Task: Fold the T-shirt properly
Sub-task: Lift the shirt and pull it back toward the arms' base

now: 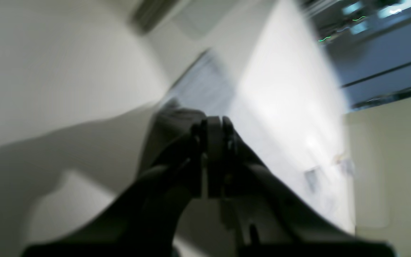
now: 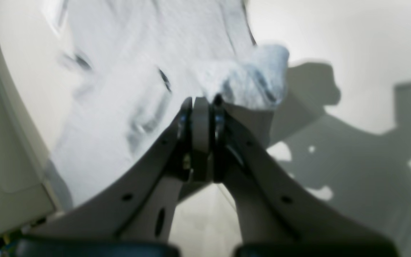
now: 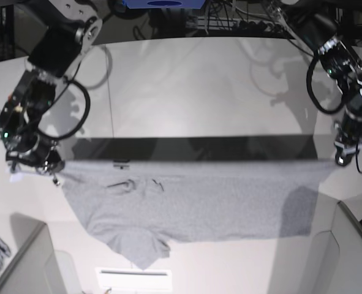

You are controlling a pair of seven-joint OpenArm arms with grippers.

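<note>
Grey T-shirt (image 3: 193, 205) stretched taut, hanging between both closed pincers

The base view looks down from high above and takes in the whole white surface (image 3: 187, 79), with both arms at its side edges and the T-shirt (image 3: 193, 202) stretched across the lower half. The left wrist view sits just behind the left end effector (image 1: 212, 125), looking along its closed fingers at blurred cloth and the surface close by. The right wrist view rides the same way behind the right end effector (image 2: 202, 101), very near the shirt's bunched corner. All three views share the shirt and the white surface; each wrist camera shows one end of the stretched cloth.
</note>
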